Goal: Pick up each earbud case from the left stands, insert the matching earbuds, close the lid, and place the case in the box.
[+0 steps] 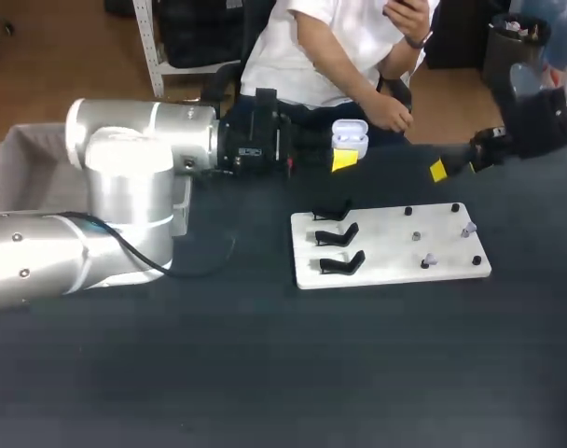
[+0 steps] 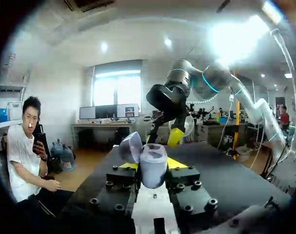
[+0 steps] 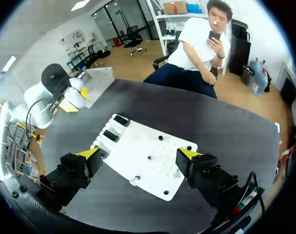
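Note:
My left gripper (image 1: 347, 155) is shut on a white earbud case (image 1: 349, 138), held above the table's far side with its lid up. In the left wrist view the case (image 2: 153, 163) sits between the fingers, its lid (image 2: 131, 146) tipped back. A white board (image 1: 395, 271) carries three black stands (image 1: 338, 235) on its left part, none with a case on it, and small earbuds (image 1: 468, 228) on pegs at its right. My right gripper (image 1: 449, 169) hangs open beyond the board's far right corner. In its own view the right gripper (image 3: 138, 157) spans the board (image 3: 148, 146).
A grey box (image 1: 22, 159) stands at the far left behind my left arm, also seen as the box (image 3: 100, 78) in the right wrist view. Several black pegs (image 1: 408, 211) stud the board. Dark tabletop (image 1: 265, 373) lies in front of the board.

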`<state>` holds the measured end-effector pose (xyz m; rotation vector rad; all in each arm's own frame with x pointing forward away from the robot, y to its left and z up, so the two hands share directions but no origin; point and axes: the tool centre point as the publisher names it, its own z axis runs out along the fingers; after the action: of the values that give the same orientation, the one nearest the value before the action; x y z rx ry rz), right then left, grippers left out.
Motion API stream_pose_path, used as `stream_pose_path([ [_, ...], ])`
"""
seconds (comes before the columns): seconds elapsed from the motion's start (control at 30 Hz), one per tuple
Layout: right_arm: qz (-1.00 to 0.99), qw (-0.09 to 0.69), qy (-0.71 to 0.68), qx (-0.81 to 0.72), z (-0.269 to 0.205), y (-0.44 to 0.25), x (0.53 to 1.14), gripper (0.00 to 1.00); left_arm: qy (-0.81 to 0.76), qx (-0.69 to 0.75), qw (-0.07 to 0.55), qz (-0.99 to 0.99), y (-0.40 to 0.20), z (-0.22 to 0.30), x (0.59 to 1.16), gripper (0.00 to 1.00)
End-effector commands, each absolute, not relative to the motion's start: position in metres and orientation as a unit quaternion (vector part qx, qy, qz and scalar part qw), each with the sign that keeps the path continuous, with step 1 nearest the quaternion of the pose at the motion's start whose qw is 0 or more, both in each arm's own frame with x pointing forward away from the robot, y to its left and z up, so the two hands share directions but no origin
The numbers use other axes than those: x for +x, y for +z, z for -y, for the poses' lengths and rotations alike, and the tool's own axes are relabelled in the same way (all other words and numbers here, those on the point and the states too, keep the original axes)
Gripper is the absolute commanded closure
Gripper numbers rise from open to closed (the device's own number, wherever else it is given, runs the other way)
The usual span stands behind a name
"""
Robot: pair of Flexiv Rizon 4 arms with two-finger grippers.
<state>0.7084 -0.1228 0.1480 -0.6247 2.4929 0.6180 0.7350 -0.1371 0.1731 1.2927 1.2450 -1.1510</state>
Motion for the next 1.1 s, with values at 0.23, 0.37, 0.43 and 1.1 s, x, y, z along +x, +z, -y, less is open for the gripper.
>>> stream_pose_path([
  [0.23, -0.952, 0.223, 0.097, -0.185, 0.148, 0.136, 0.693, 0.00, -0.466, 0.512, 0.506, -0.515, 0.179, 0.119, 0.719, 1.00],
  [0.37, -0.956, 0.217, 0.084, -0.177, 0.153, 0.132, 0.688, 0.00, -0.459, 0.511, 0.510, -0.517, 0.180, 0.114, 0.719, 1.00],
  [0.43, -0.959, 0.212, 0.075, -0.174, 0.156, 0.129, 0.685, 0.00, -0.458, 0.511, 0.509, -0.520, 0.179, 0.113, 0.720, 1.00],
  [1.1, -0.968, 0.180, 0.010, -0.177, 0.173, 0.106, 0.670, 0.00, -0.445, 0.506, 0.511, -0.533, 0.167, 0.105, 0.725, 1.00],
])
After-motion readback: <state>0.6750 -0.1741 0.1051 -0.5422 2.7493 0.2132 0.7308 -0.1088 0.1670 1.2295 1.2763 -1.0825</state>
